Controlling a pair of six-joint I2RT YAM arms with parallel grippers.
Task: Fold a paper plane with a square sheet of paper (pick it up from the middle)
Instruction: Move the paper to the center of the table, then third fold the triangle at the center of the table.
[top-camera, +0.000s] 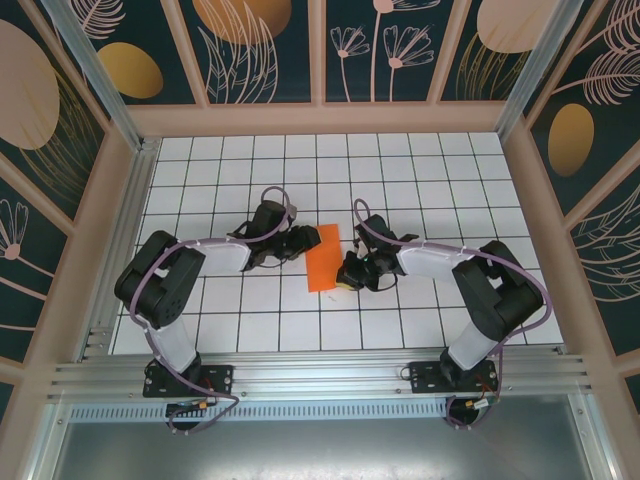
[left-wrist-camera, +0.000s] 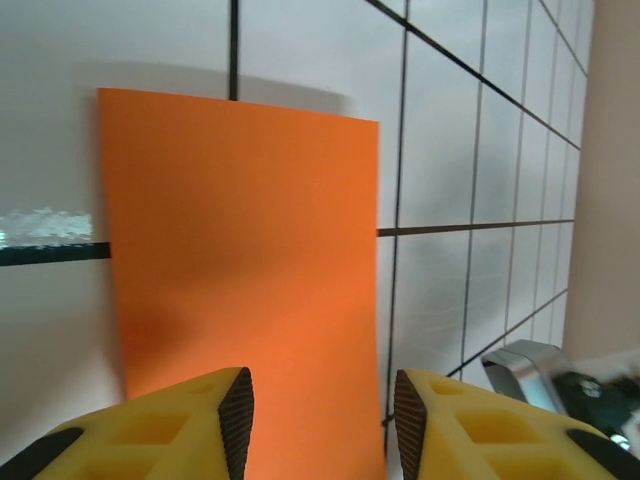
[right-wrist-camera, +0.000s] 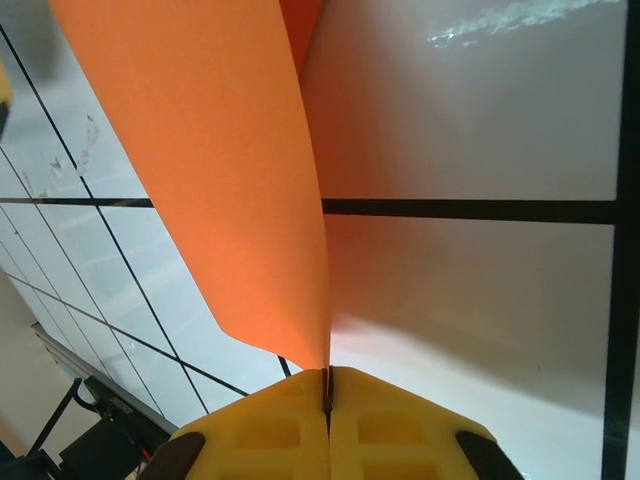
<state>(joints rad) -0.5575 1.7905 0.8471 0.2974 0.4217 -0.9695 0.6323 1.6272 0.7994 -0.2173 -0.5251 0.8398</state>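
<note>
A: Where's the paper sitting?
B: The orange sheet (top-camera: 322, 258) is lying mid-worktop between the arms, with one side curling up. The right pincer (right-wrist-camera: 328, 385) is clamping tight on that raised edge. The left pincer (left-wrist-camera: 320, 410) is hovering over the opposite side, jaws apart, gripping nothing.
A: Progress?
B: Early, I'm guessing. Maybe a first fold is forming; no nose, wings or dart yet.
A: Surroundings?
B: The worktop (top-camera: 420, 190) is showing glossy white tiles with black grid lines, and dark floral panels (top-camera: 260, 50) are walling it in.

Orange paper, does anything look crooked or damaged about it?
Slightly. The orange paper sits askew to the grid lines, and one edge curls upward where the shut right tool pinches it. No tears visible.
</note>
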